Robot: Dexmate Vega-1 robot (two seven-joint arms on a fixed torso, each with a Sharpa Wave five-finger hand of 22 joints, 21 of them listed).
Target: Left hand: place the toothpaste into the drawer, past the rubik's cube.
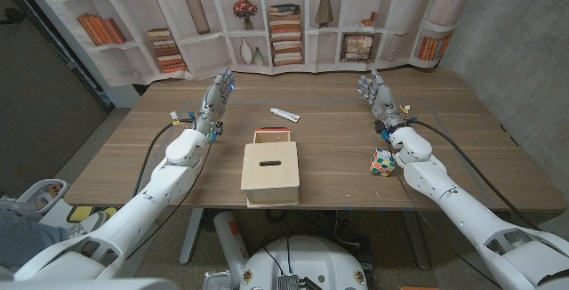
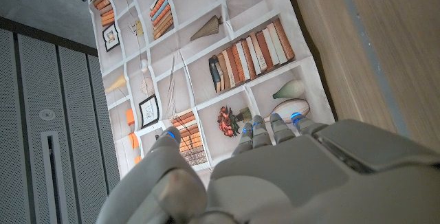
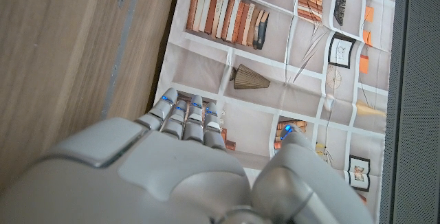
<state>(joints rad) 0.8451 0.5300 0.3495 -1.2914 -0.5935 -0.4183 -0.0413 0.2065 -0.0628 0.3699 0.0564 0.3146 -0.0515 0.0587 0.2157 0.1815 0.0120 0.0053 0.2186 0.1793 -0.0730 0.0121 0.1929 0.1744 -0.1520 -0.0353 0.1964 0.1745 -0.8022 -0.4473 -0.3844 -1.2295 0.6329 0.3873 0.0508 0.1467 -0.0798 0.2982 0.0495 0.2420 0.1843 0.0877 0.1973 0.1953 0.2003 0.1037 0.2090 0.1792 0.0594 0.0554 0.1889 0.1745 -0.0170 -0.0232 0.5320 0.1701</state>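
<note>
A white toothpaste tube (image 1: 285,114) lies on the wooden table (image 1: 338,148), just beyond the drawer. The light wooden drawer box (image 1: 271,172) sits at the table's middle front, its drawer pulled out a little at the far side with a reddish inside (image 1: 273,134). A rubik's cube (image 1: 383,162) lies to the right, near my right wrist. My left hand (image 1: 216,95) stands at the far left with fingers apart, holding nothing, well left of the tube. My right hand (image 1: 377,91) stands at the far right, also empty. Both wrist views show the hands' palm sides.
A bookshelf-print backdrop (image 1: 267,19) hangs along the table's far edge. Cables run along both forearms. Bare table lies between the hands and around the drawer box.
</note>
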